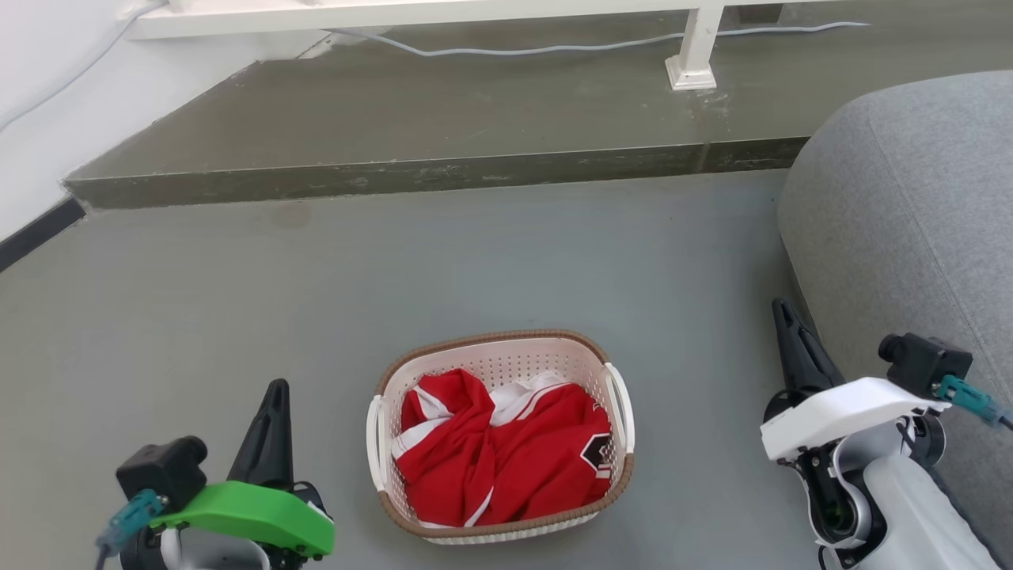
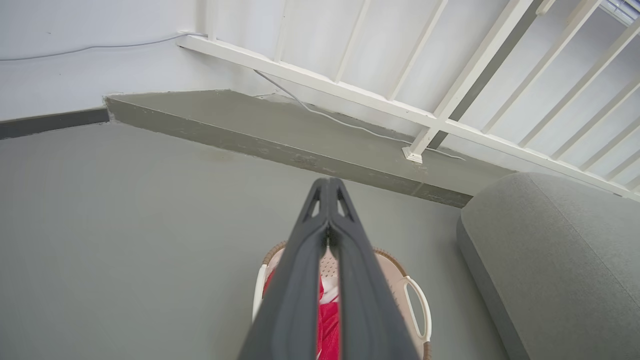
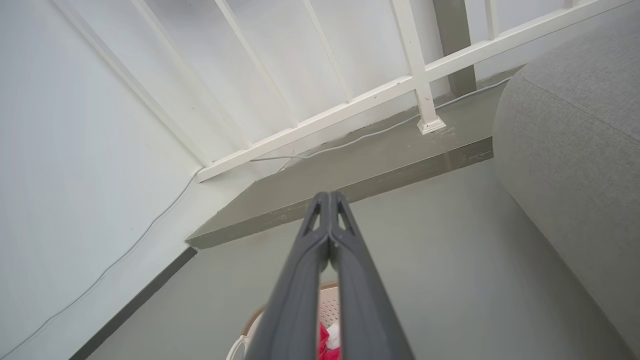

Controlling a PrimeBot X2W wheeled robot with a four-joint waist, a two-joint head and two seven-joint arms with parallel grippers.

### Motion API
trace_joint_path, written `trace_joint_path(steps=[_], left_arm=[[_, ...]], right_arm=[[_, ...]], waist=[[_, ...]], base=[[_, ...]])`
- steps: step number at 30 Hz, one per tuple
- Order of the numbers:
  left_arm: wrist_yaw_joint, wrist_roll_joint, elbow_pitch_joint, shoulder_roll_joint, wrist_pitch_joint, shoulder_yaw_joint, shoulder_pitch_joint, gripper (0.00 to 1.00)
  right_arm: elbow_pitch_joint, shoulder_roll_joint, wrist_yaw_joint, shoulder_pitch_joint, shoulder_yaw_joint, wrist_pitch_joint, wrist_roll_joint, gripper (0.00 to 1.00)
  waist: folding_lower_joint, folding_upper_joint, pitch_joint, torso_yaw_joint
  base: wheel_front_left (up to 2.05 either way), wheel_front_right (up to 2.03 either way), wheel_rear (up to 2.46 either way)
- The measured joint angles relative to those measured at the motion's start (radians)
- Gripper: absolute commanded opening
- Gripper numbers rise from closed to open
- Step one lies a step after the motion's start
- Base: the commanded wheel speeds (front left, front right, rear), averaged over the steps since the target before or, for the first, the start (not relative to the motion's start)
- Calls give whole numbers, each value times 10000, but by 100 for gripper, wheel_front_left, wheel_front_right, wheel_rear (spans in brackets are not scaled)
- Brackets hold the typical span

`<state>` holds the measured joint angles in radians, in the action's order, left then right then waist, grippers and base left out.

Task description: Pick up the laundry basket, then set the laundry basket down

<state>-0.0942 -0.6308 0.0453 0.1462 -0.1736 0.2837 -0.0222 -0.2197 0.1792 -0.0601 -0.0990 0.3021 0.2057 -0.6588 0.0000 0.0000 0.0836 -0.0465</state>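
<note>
The laundry basket point(image 1: 554, 352) stands on the grey floor at the bottom middle of the head view, cream-white and perforated, with a brown rim and white side handles. Red and white clothing point(image 1: 506, 447) fills it. My left gripper point(image 1: 275, 389) is shut, off to the basket's left and apart from it. My right gripper point(image 1: 783, 310) is shut too, to the basket's right beside the sofa. In the left wrist view the shut gripper point(image 2: 328, 184) points over the basket point(image 2: 395, 270). In the right wrist view the shut gripper point(image 3: 329, 196) covers most of the basket point(image 3: 330, 305).
A grey sofa point(image 1: 910, 229) rises on the right, close to my right arm. A raised concrete step point(image 1: 411, 174) crosses the floor beyond the basket, bearing a white railing post point(image 1: 695, 55) and a cable point(image 1: 554, 47). A white wall point(image 1: 47, 119) stands at the left.
</note>
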Motion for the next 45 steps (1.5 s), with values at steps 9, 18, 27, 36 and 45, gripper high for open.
trace_joint_path(steps=[9, 18, 27, 36, 45], left_arm=[[240, -1160, 113, -33, 293, -314, 2, 0], [424, -2355, 322, -36, 531, -614, 9, 0], [623, -3542, 500, -48, 775, -913, 17, 0], [855, -4707, 767, -79, 991, -1210, 32, 0], [1066, -5825, 1039, -115, 1204, -1499, 93, 0]], right_arm=[[0, -150, 176, 9, -418, -322, -1068, 0], [-15, -211, 339, 51, -828, -648, -2190, 0], [-54, -286, 531, 56, -1252, -940, -3304, 0], [-127, -403, 731, 58, -1657, -1204, -4399, 0], [-182, -506, 951, 63, -2054, -1517, -5469, 0]], waist=[[0, 0, -85, 49], [0, 0, -172, 100], [0, 0, -260, 151], [0, 0, -349, 202], [0, 0, -438, 254]], base=[[0, 0, 0], [0, 0, 0], [0, 0, 0], [0, 0, 0], [0, 0, 0]])
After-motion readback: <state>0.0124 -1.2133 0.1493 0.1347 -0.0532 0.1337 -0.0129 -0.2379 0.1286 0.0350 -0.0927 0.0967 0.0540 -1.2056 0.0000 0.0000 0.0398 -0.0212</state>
